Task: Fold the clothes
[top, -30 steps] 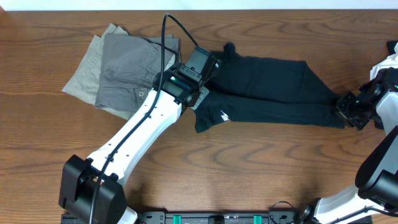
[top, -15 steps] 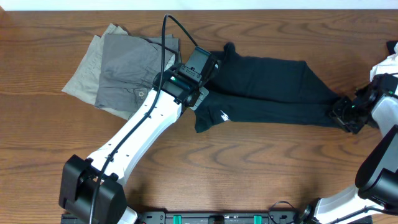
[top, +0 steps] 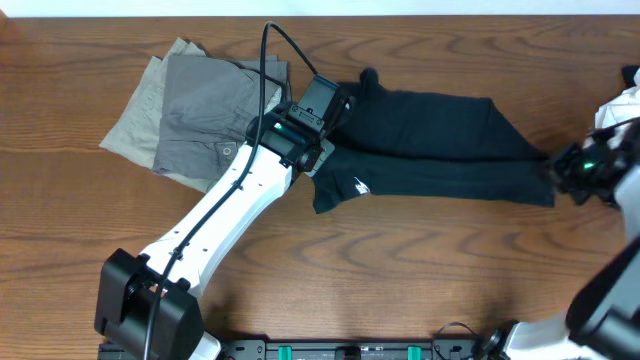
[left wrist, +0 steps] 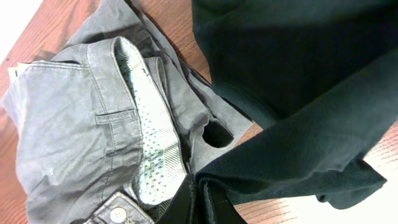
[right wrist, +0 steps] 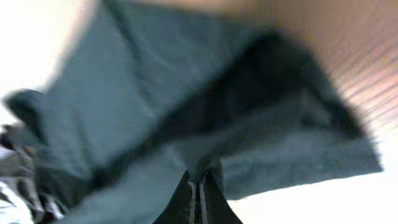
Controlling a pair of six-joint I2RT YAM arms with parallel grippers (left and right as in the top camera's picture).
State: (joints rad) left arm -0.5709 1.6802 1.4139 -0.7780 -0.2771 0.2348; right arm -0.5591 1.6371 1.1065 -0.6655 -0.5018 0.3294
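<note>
On bench [top: 400, 260], dark trousers [top: 440, 150] lie partly lifted just right of grey shorts [top: 205, 110]. L hand [left wrist: 199, 196] clamps waist nearest shorts; R hand [right wrist: 196, 193], blurred, pinches cuffs far from shorts. Risk: thin pinch slips, or fold drags shorts w/ it.

Wooden tabletop [top: 420, 260]: khaki garment [top: 128, 125] far left, gray trousers [top: 205, 110] stacked on it; dark trousers [top: 440, 150] spread centre-right; white cloth [top: 615, 105] at right edge.

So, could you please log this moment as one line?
task: fold clothes | left gripper: shut on dark trousers waist end, beside grey shorts | right gripper: shut on leg end | trousers spread on table
</note>
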